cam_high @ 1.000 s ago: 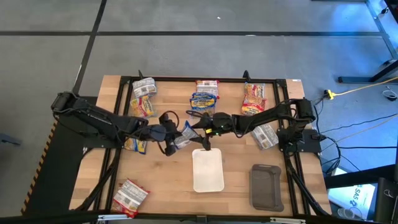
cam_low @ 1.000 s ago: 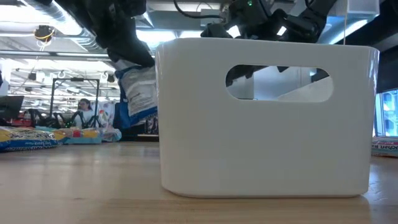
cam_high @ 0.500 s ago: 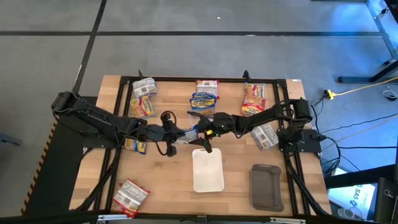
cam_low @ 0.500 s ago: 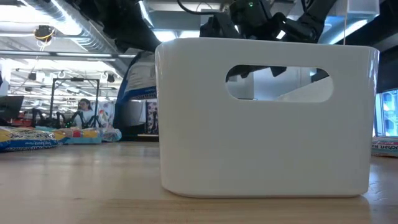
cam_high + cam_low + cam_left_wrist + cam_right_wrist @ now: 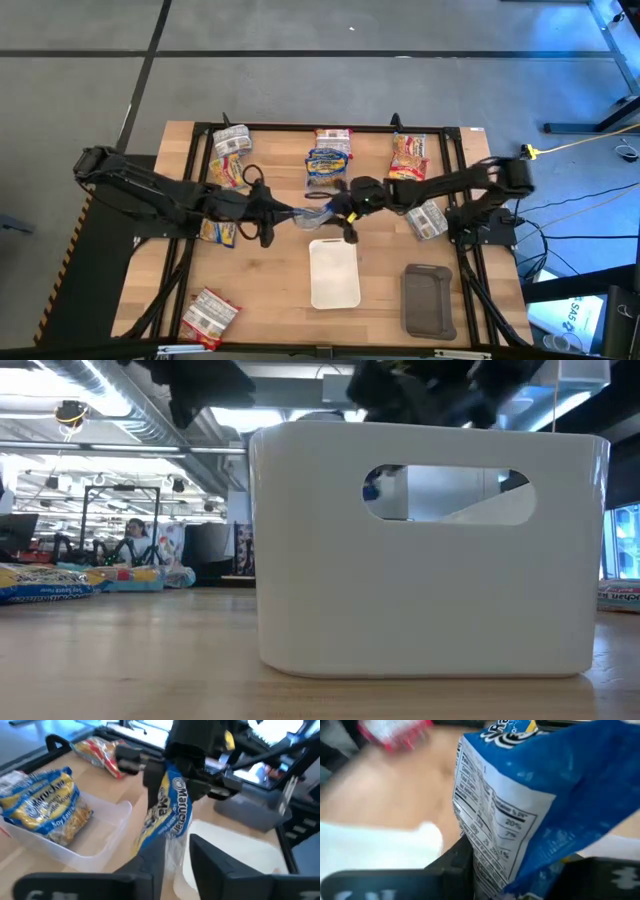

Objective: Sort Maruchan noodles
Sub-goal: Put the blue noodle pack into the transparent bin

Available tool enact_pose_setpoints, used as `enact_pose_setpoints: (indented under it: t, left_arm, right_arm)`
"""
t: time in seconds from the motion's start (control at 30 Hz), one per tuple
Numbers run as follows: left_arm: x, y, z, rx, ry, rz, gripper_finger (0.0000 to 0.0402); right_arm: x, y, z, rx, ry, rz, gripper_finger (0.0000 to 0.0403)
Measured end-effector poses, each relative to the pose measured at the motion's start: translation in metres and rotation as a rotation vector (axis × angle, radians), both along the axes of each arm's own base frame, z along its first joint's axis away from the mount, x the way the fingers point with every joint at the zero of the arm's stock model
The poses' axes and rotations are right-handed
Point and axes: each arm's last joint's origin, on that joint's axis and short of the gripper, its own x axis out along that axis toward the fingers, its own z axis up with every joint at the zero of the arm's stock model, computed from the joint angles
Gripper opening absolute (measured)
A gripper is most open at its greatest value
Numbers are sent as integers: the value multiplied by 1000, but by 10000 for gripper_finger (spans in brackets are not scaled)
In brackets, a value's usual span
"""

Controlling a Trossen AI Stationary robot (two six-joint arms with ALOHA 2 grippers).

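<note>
A blue-yellow Maruchan packet hangs in the air between my two grippers, just beyond the far end of the white tray. My right gripper, reaching in from the right, is shut on it. My left gripper stands open at the packet's other end; the clear plastic tail lies in the gap between its fingers. In the low view a bit of the blue packet shows through the tray's handle hole. Other noodle packets lie on the table. My right gripper pinches the packet's end toward the table's right between its two fingers, coming roughly level from the right. The packet is lifted clear and sags toward my left gripper, label side facing the right wrist camera. My left gripper: whether its fingers touch the tail, I cannot tell.
A clear tub holding a blue-yellow packet sits just beyond the grippers. Packets lie at the far left, far middle, far right, right and near left. A dark grey tray lies near right.
The packet has moved toward the table's right, from my left gripper into my right one. My right gripper has shut on it. My left gripper has let go and risen a little; in the low view the packet no longer hangs under it.
</note>
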Motion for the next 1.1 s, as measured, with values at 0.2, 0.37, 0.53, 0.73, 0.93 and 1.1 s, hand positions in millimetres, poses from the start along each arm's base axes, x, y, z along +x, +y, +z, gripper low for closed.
enact_pose_setpoints:
  t: [0.2, 0.37, 0.53, 0.73, 0.93, 1.1]
  left_arm:
    - [-1, 3, 2, 4, -11, 27, 145]
    - [5, 5, -2, -21, -17, 52, 189]
    - [14, 5, -4, -42, -44, 29, 210]
    - [20, 7, -6, -57, -51, 3, 213]
    - [20, 2, -4, -10, -69, -28, 211]
    - [26, -5, -12, 54, -41, -61, 210]
  right_arm:
    - [-32, 34, 28, -358, 47, 5, 99]
    - [-54, 70, 40, -741, 47, -9, 101]
    - [-68, 99, 43, -1061, 60, 14, 102]
    - [-77, 114, 45, -1225, 72, 2, 103]
    - [-74, 109, 47, -690, -22, -135, 103]
    - [-66, 89, 45, -388, -45, -384, 103]
